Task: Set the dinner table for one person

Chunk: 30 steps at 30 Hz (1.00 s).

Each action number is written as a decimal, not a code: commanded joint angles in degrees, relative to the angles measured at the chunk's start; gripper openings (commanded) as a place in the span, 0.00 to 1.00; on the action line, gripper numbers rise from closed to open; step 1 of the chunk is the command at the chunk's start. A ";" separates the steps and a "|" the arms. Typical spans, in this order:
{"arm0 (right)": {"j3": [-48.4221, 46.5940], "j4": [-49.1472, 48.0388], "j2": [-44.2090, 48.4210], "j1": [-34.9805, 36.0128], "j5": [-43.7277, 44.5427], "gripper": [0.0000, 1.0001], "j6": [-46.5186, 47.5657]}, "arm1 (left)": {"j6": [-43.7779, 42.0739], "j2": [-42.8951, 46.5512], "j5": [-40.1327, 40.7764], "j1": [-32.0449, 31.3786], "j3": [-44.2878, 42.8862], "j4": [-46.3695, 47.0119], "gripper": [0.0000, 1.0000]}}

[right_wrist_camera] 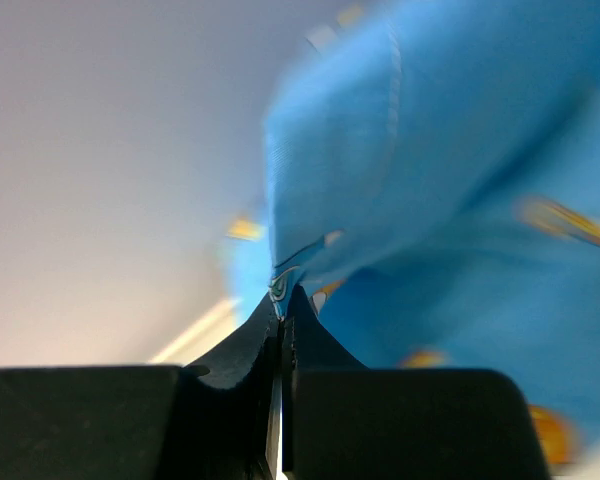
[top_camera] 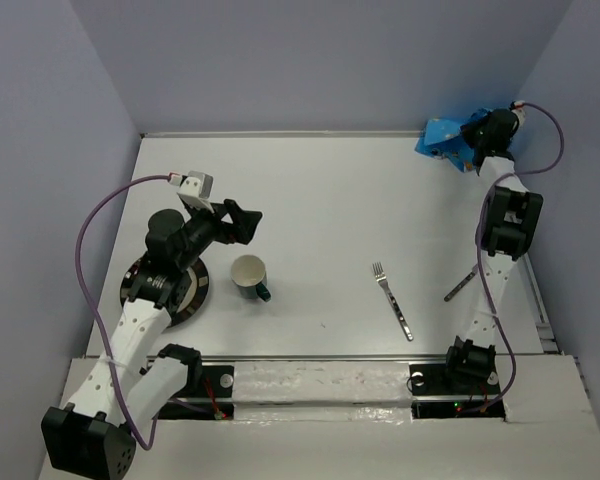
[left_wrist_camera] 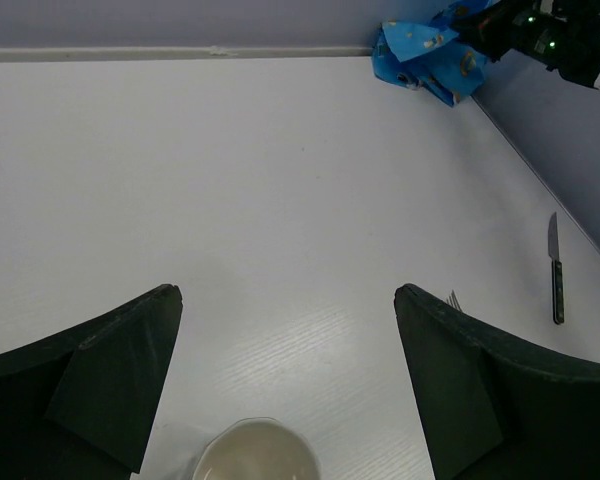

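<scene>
Crumpled blue cloth (top_camera: 440, 138) is sitting bunched in the far right corner, fork (top_camera: 392, 300) and knife (top_camera: 460, 284) are lying apart nearer in, cup (top_camera: 249, 273) is standing upright near a dark plate (top_camera: 196, 290).

The desk (top_camera: 320, 200) is lying flat and level, a large rectangular top in matte white that is filling most of the overhead view. Up close its surface is showing a faint, fine grain. Its far edge and both side edges are running against pale lavender walls (top_camera: 310, 60), closing it in on three sides.
</scene>
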State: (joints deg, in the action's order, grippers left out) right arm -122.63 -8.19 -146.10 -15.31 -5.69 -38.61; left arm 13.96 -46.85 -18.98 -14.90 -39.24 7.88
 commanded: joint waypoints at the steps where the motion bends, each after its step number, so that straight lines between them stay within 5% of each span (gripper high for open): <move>1: 3.52 -12.46 21.78 6.86 -12.67 0.00 -0.94 | 0.63 3.25 1.49 0.39 -2.24 2.58 0.99; 7: 1.09 -12.29 31.31 15.91 -21.71 0.00 -4.88 | 1.07 6.32 3.95 0.57 -1.72 1.70 0.99; 14: -0.96 -16.95 38.34 17.16 -31.13 0.00 -14.21 | 1.60 8.00 5.45 0.66 -1.19 1.09 0.99; 23: 33.30 -30.30 47.23 17.16 -37.11 0.00 -15.44 | 3.36 6.42 6.59 1.89 -1.54 0.91 0.99; 27: 49.73 -42.59 40.39 17.16 -39.12 0.00 -23.68 | 3.97 4.58 6.68 2.41 -1.97 0.73 0.99; 30: 51.17 -46.04 31.97 17.16 -40.79 0.16 -25.28 | 4.24 3.09 7.20 2.59 -2.68 -0.14 0.99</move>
State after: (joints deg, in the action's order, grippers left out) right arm -74.19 -43.90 -106.28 1.85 -42.48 -58.65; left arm 17.32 -42.46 -12.58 -12.93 -39.24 7.25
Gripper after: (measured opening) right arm 0.081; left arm 0.989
